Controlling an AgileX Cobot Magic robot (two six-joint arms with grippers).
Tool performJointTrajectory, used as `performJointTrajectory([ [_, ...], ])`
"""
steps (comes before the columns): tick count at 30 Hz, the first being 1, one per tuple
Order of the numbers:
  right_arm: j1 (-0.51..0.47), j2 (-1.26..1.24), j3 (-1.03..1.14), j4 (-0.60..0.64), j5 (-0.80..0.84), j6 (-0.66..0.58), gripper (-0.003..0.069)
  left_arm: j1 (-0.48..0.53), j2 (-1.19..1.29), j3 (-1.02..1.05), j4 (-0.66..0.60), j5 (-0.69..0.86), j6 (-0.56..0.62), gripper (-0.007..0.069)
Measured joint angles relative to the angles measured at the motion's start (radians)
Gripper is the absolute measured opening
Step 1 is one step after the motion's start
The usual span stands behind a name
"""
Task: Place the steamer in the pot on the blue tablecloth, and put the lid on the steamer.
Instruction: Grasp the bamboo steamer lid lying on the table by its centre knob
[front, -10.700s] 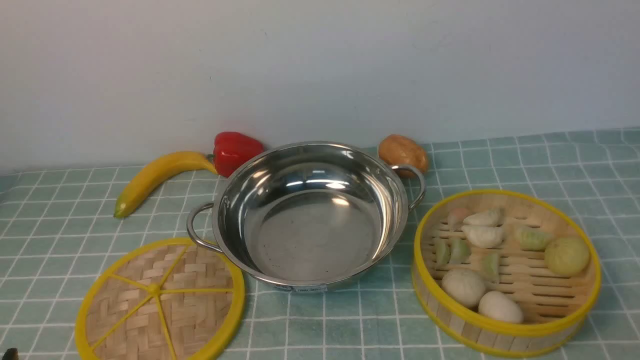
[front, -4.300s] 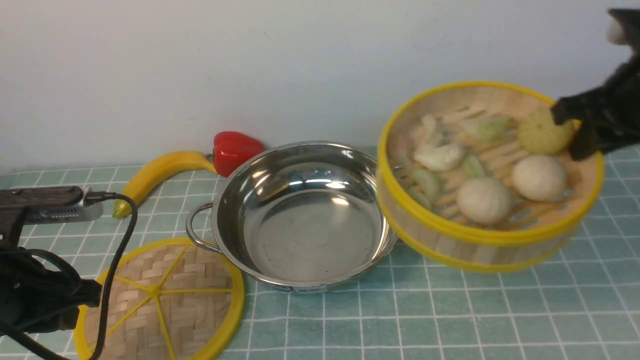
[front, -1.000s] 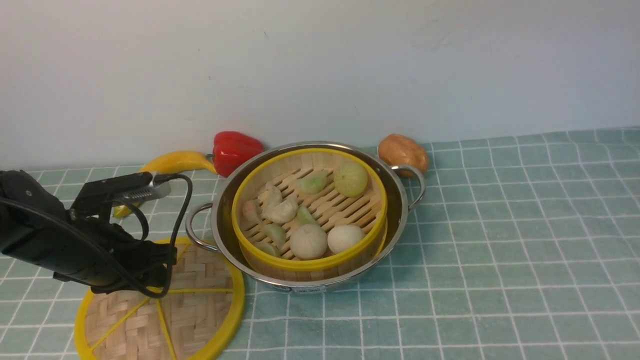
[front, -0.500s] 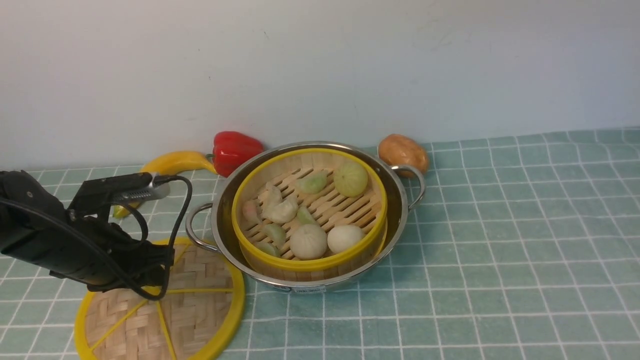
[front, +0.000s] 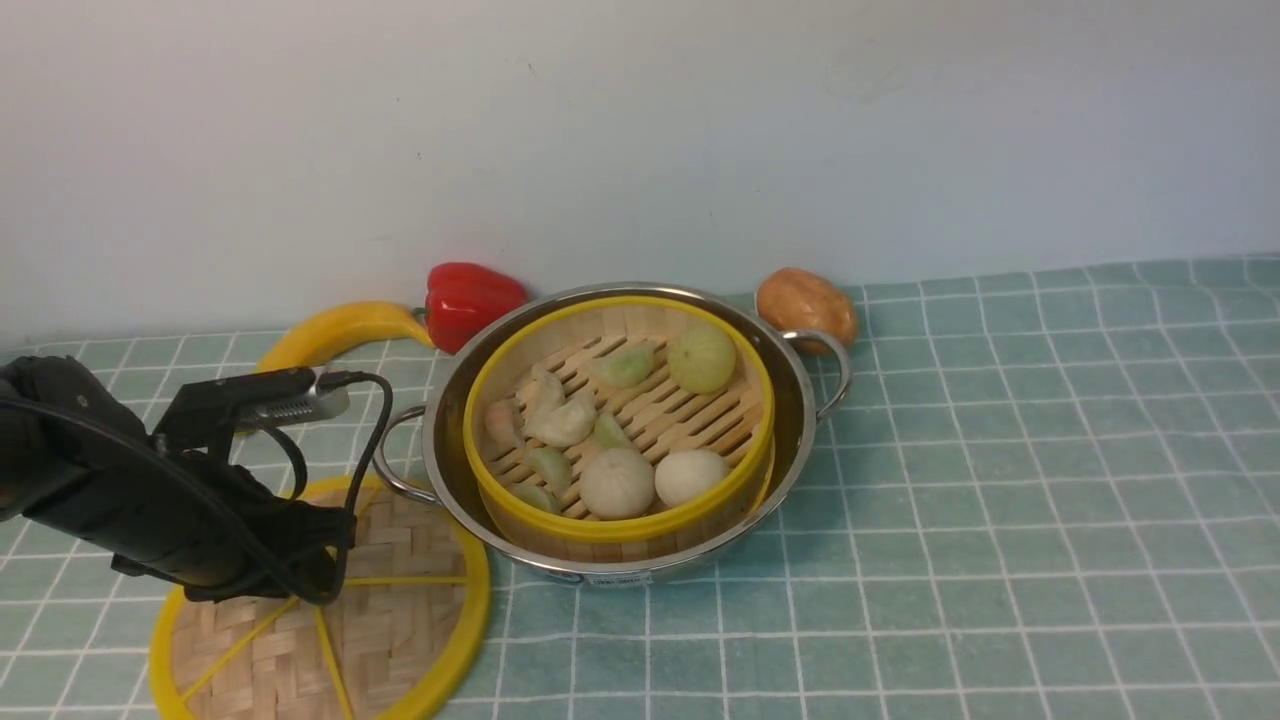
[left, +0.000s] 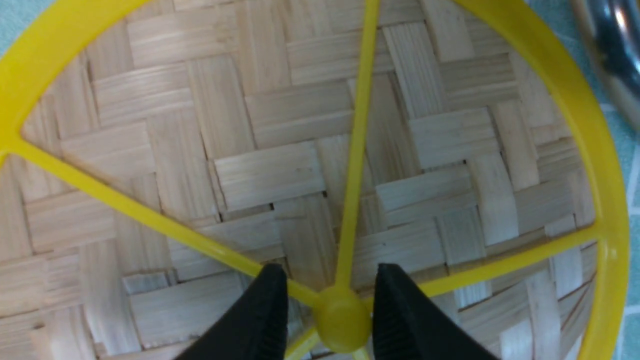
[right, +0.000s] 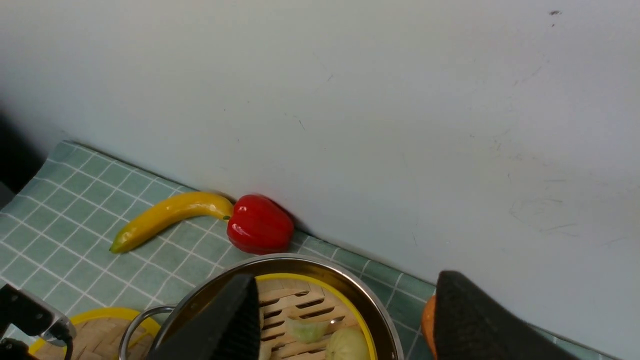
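The steamer (front: 660, 410), with toy buns and dumplings, sits inside the steel pot (front: 800, 400) on the blue tablecloth (front: 1000, 500). The lid (front: 420, 600) lies flat on the cloth, to the left of the pot and nearer to me. My left gripper (front: 322, 565) is down over the lid's centre. In the left wrist view the lid (left: 270, 170) fills the frame, and my left gripper (left: 330, 267) is open with one finger on each side of the yellow hub (left: 342, 320). My right gripper (right: 347, 280) is open and empty, high above the pot (right: 300, 262) and steamer (right: 300, 310), and is out of the front view.
A banana (front: 330, 330), a red pepper (front: 470, 300) and a brown potato-like toy (front: 805, 305) lie behind the pot by the wall. The pot's left loop handle (front: 385, 460) overhangs the lid's rim. The left arm's cable (front: 370, 430) loops above the lid.
My left gripper has sunk a little lower onto the lid's centre. The steamer and the pot have not moved.
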Motion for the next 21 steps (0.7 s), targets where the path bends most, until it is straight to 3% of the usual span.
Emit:
performJointTrajectory([
  [2,0.0,0.0,0.0,0.0,0.0,0.0,0.046,0.0,0.0,-0.001,-0.002,0.0,0.0,0.023],
  [6,0.0,0.0,0.0,0.003,0.0,0.0,0.046,0.0,0.0,-0.001,-0.003,0.005,-0.002,0.0119],
  [11,0.0,0.0,0.0,0.001,0.0,0.0,0.046,0.0,-0.017,-0.001,0.047,0.034,-0.037,0.0117],
  [16,0.0,-0.008,0.0,-0.044,0.001,-0.018,0.046,0.015,-0.076,-0.046,0.239,0.152,-0.195,0.0117],
  [17,0.0,-0.02,0.0,-0.069,0.002,-0.021,0.046,0.023,-0.105,-0.084,0.349,0.208,-0.262,0.0117],
  [18,0.0,-0.022,0.0,-0.077,0.002,-0.023,0.046,0.025,-0.112,-0.089,0.362,0.224,-0.278,0.0117],
  [19,0.0,-0.039,0.0,-0.105,0.003,-0.023,0.046,0.027,-0.14,-0.139,0.472,0.288,-0.336,0.0117],
  [21,0.0,-0.064,0.0,-0.134,0.003,-0.023,0.046,0.027,-0.169,-0.204,0.554,0.369,-0.385,0.0117],
])
